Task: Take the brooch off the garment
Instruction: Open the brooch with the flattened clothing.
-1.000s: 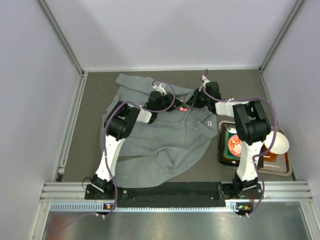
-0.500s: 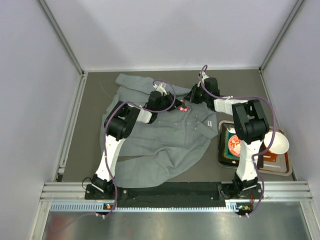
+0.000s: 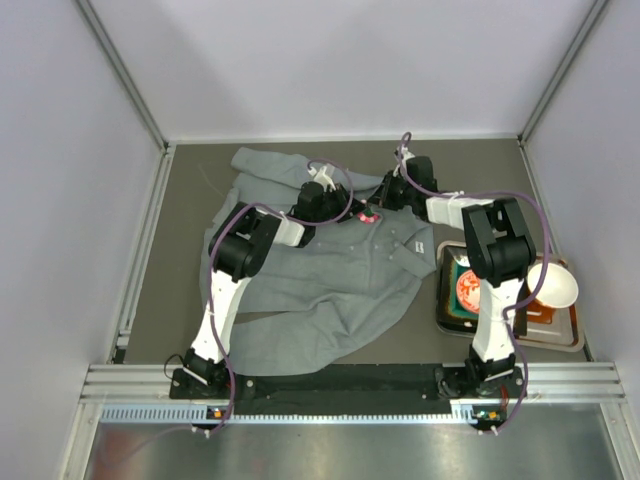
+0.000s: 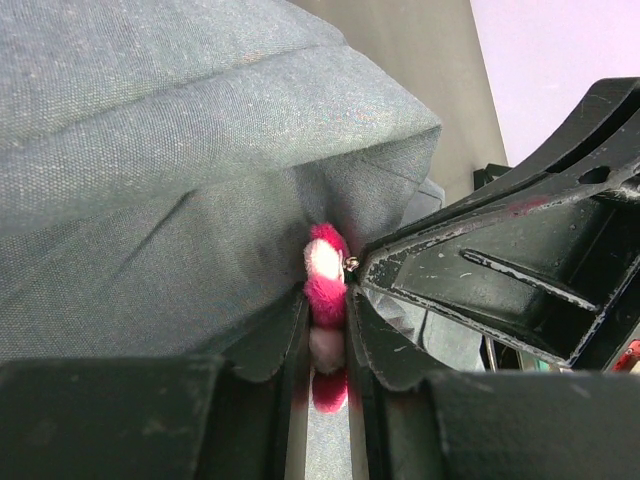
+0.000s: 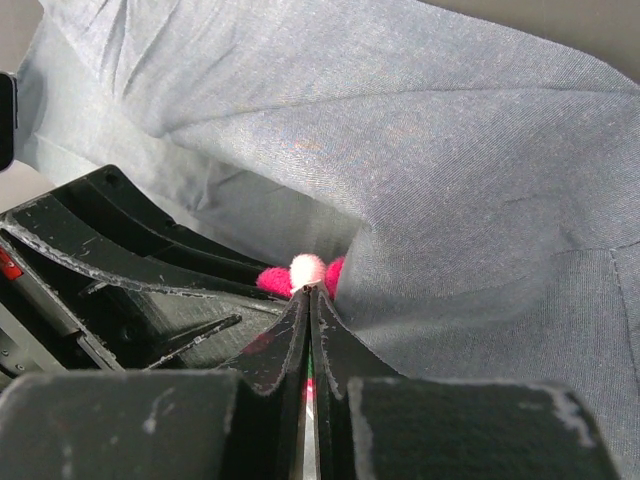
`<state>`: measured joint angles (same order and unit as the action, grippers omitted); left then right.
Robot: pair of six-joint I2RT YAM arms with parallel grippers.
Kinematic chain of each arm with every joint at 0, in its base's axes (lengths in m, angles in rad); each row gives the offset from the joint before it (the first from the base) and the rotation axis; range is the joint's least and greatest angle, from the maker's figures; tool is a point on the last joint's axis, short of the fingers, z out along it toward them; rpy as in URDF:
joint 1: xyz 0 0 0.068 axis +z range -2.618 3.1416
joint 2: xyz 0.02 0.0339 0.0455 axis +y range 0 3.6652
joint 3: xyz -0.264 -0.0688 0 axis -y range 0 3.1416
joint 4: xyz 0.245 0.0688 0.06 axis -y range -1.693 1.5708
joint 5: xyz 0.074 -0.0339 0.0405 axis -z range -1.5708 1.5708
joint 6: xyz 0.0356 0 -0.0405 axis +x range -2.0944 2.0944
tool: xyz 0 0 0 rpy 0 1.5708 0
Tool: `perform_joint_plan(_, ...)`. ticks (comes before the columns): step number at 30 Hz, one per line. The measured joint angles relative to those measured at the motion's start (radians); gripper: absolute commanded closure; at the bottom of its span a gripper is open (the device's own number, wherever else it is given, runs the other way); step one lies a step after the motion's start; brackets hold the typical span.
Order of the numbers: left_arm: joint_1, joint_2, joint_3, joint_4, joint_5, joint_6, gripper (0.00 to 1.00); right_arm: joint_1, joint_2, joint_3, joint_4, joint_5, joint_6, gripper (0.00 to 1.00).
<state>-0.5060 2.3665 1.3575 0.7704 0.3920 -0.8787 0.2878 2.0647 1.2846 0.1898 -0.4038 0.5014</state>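
Pink brooch [image 4: 322, 262] pinched in left gripper [image 4: 325, 305], jaws narrow, one pad each side of petals. Right gripper [image 5: 309, 296] fully closed, tips touching brooch edge from 2 o'clock; whether it grips pin, unclear. Both arms stretched forward, converging. Brooch sits on grey shirt [image 3: 330, 270], 1 o'clock of its middle, fabric bunched beside it.

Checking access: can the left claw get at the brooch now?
Likely yes: the left claw is closed around the brooch, no fold of the garment in between; the shut right claw sits alongside.
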Motion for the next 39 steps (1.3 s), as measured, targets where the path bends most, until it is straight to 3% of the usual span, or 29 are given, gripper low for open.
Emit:
perform_joint_plan(20, -0.008, -0.008, 0.010, -0.027, -0.015, 0.062, 1.00, 0.004, 0.011, 0.034, -0.057, 0.023, -0.044, 0.95)
perform_joint_plan(24, -0.008, -0.009, 0.014, -0.040, -0.016, 0.068, 0.99, 0.004, 0.018, 0.040, -0.060, 0.022, -0.047, 1.00)
perform_joint_plan(29, -0.008, -0.013, 0.015, -0.050, -0.020, 0.067, 0.82, 0.004, 0.018, 0.039, -0.056, 0.022, -0.045, 1.00)
perform_joint_plan(39, -0.006, -0.019, -0.008, -0.041, -0.026, 0.046, 0.71, 0.007, 0.016, -0.002, 0.012, 0.029, -0.029, 1.00)
